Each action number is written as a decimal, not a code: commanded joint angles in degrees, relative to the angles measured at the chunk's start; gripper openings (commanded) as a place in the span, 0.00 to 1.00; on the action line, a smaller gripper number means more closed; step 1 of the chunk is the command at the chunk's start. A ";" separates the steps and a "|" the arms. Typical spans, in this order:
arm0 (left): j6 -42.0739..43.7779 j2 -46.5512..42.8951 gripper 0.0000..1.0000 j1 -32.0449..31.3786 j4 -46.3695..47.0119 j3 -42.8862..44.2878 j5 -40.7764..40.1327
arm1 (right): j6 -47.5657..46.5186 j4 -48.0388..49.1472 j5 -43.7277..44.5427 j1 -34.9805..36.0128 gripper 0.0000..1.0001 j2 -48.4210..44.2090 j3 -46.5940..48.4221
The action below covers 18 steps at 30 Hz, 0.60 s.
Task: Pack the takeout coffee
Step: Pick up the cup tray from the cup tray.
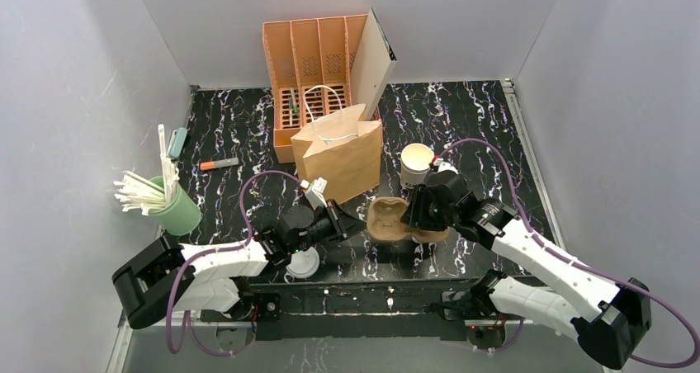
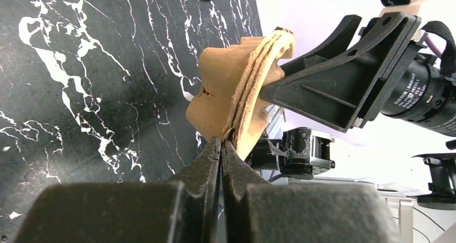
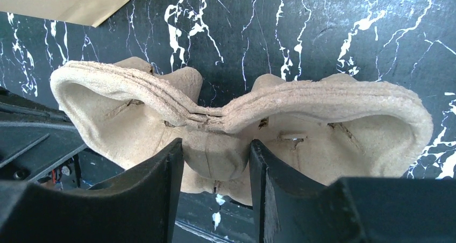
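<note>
Top external view, starting at the left: a green cup [image 1: 180,214] of white straws [image 1: 139,194] stands on the black marbled table [image 1: 470,117], with an orange marker [image 1: 219,165] lying behind it. Next comes the left arm, stretched low across the front, a flat white lid [image 1: 302,264] lying under it. The left gripper [image 2: 221,146] has its fingers pressed together on the layered rim of a brown pulp cup carrier [image 1: 388,220], and the left wrist camera shows that rim pinched right at the tips with the carrier tipped up on edge. Behind it a brown paper bag [image 1: 342,154] stands open, its white handles up, in front of an orange slotted rack [image 1: 305,59]. Further right, the right gripper [image 3: 215,170] reaches in from the carrier's other side, its two fingers set apart and clamped around the raised centre hump between the two cup wells. Just behind that gripper the white paper cup [image 1: 417,165] stands upright on the table, uncovered, near the bag's right side and apart from the carrier.
</note>
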 commanded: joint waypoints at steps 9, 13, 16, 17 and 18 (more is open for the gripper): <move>5.11 -1.31 0.00 0.73 -5.82 -0.93 -3.22 | 3.95 5.12 -7.11 0.70 0.31 -0.66 2.19; 5.10 -2.10 0.00 1.25 -7.95 -1.15 -2.71 | 3.67 5.45 -9.21 0.03 0.30 1.07 0.90; 4.95 -1.00 0.00 1.54 -8.19 -1.76 -2.22 | 3.57 8.11 -10.92 -0.66 0.30 3.22 -1.30; 4.79 -0.50 0.00 1.62 -7.58 -2.07 -2.22 | 3.38 9.13 -11.72 -0.71 0.30 4.61 -2.02; 4.61 0.25 0.00 1.59 -6.86 -2.30 -0.54 | 3.30 9.75 -12.07 -0.74 0.30 5.90 -2.47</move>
